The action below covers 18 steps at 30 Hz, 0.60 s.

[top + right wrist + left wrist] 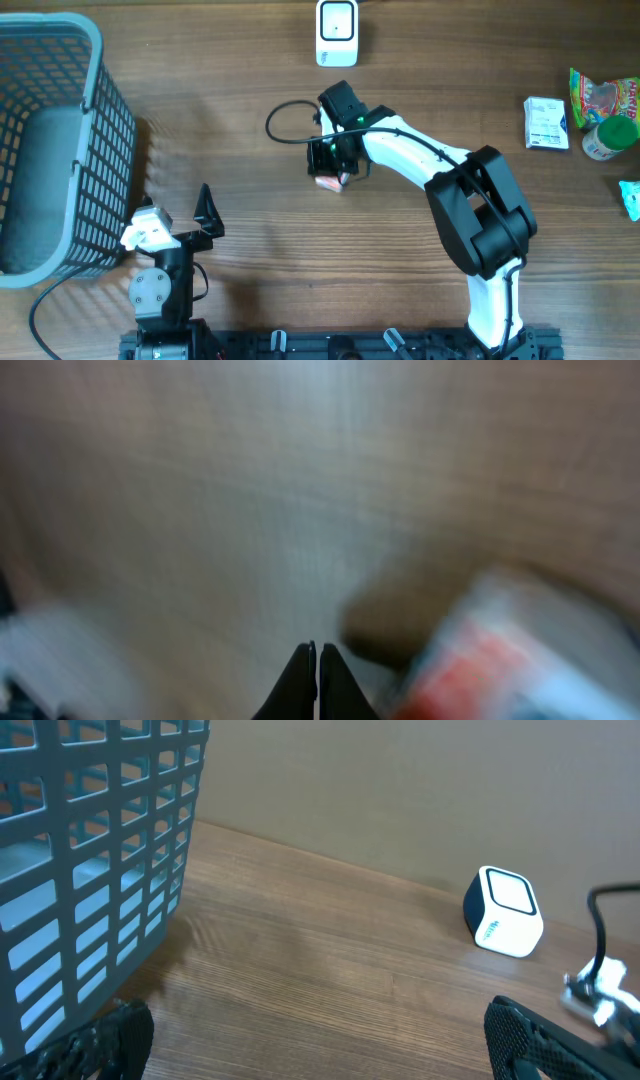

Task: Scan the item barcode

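Observation:
The item (330, 182) is a small red-and-white packet lying on the wooden table near the middle. It shows as a blur (500, 660) at the lower right of the right wrist view. My right gripper (334, 166) hovers right over it; in its own view the right gripper (318, 652) is shut, its tips together with nothing visible between them, and the packet lies just to their right. The white scanner (337, 32) stands at the table's far edge, also seen as the scanner (503, 910). My left gripper (325, 1050) is open over bare wood, near the front left.
A grey mesh basket (60, 140) fills the left side, and the basket (90, 870) stands close by the left arm. A black cable (285, 122) loops beside the right wrist. A white box (546, 123), a green packet (600, 95) and a bottle (608, 138) lie at the far right.

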Motion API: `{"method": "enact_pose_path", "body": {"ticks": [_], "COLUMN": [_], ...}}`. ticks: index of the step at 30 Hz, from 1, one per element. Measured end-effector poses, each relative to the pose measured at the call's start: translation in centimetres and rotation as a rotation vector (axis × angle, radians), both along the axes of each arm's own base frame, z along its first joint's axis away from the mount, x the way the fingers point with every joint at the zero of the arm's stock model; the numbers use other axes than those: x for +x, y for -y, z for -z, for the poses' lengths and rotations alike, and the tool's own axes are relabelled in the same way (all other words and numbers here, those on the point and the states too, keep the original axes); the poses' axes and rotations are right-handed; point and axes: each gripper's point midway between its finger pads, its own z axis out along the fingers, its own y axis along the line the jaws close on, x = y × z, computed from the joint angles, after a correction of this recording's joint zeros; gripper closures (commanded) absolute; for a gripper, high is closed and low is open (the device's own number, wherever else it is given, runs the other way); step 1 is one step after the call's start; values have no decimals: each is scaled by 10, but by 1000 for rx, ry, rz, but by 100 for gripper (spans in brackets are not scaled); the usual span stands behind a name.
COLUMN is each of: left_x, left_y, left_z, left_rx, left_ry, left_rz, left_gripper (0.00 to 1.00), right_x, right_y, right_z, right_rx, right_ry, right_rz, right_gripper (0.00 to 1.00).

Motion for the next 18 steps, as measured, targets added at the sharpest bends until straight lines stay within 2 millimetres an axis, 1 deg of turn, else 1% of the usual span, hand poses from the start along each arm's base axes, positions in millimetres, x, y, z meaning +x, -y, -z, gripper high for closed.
{"method": "enact_pose_path", "body": {"ticks": [2, 3, 5, 6, 8, 10, 11, 13, 15, 17, 18], "left_x": [0, 0, 0, 0, 0, 0, 0, 0, 0, 0, 0], "left_y": [0, 0, 0, 0, 0, 0, 0, 0, 0, 0, 0], "left_z": [0, 0, 0, 0, 0, 0, 0, 0, 0, 0, 0], "left_rx": [0, 0, 0, 0, 0, 0, 0, 0, 0, 0, 0], "left_ry": [0, 0, 1, 0, 0, 0, 0, 0, 0, 0, 0], "left_rz": [0, 0, 0, 0, 0, 0, 0, 0, 0, 0, 0], "left_gripper": [0, 0, 0, 0, 0, 0, 0, 0, 0, 0, 0], "right_x": [-22, -33, -49, -53, -54, -52, -50, -48, -46, -45, -45], "right_y": [11, 21, 37, 44, 52, 55, 56, 54, 51, 49, 48], "right_z": [3, 6, 8, 9, 8, 8, 7, 3, -12, -36, -48], "right_rx": [-40, -83, -158, -194, -237, -253, -254, -244, -220, -193, -180], "right_ry": [-79, -120, -175, -182, -175, -154, -142, -126, -104, -66, -47], "right_rz": [-40, -55, -74, -82, -98, -119, -131, -148, -155, -157, -157], "right_gripper": [95, 95, 96, 95, 95, 95, 93, 80, 61, 50, 49]}}
